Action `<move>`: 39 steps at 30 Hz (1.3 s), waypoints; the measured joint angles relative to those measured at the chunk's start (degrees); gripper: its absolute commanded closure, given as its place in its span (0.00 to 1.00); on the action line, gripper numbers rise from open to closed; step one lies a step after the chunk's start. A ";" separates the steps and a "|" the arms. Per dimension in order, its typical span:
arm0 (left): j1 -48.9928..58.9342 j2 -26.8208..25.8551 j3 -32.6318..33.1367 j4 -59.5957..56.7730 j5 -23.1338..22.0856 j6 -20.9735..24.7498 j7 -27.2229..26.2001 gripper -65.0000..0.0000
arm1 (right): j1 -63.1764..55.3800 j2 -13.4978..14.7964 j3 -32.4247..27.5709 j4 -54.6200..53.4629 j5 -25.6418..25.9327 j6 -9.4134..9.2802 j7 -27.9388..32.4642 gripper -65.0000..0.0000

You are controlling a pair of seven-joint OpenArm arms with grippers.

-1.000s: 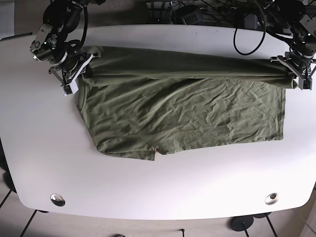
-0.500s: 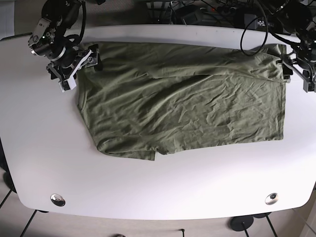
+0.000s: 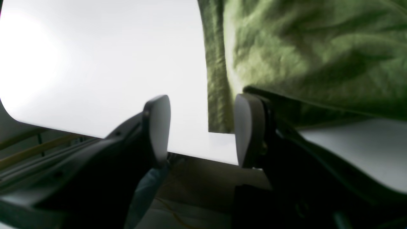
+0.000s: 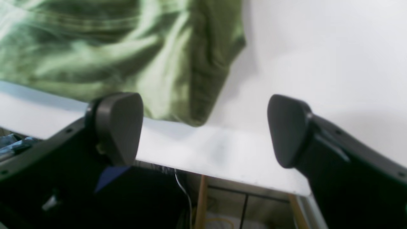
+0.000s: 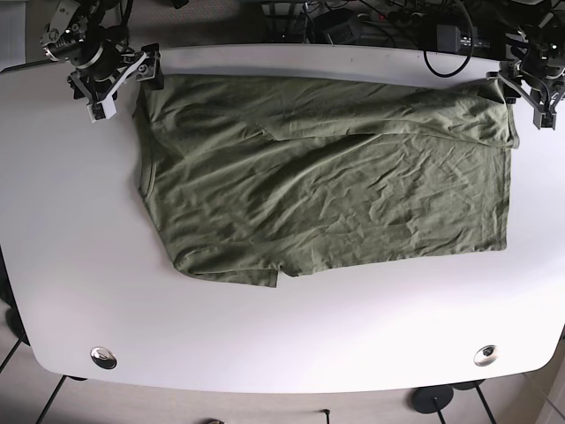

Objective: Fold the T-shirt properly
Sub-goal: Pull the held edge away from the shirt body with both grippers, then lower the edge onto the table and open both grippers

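We found the olive T-shirt [image 5: 327, 177] lying flat on the white bench [image 5: 282, 336], spread wide across the far half, with a loose fold running along its far edge and creases over the body. The right gripper [image 5: 119, 81] sat at the far corner on the base view's left, just beside the shirt's corner; from its wrist camera its fingers [image 4: 119, 127] stood wide apart and empty, the cloth [image 4: 127, 57] reaching into the gap between them. The left gripper [image 5: 530, 93] hung at the opposite far corner — its fingers [image 3: 159, 127] parted too, gripping nothing, with the shirt's hem [image 3: 217, 95] running down between them and one finger close against the fabric.
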 measured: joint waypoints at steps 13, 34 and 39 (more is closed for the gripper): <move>0.07 5.95 -3.67 -4.66 5.57 -0.13 -11.93 0.55 | 2.71 0.42 -2.89 -8.02 1.92 0.09 5.49 0.32; 4.31 2.45 -1.20 0.15 5.29 -0.28 -9.70 1.00 | -1.55 3.13 -3.32 -4.59 1.18 0.17 1.33 0.96; 4.70 2.43 -1.20 0.94 5.33 -0.28 -7.37 1.00 | -3.67 3.80 -3.06 -3.98 1.55 0.20 1.57 0.96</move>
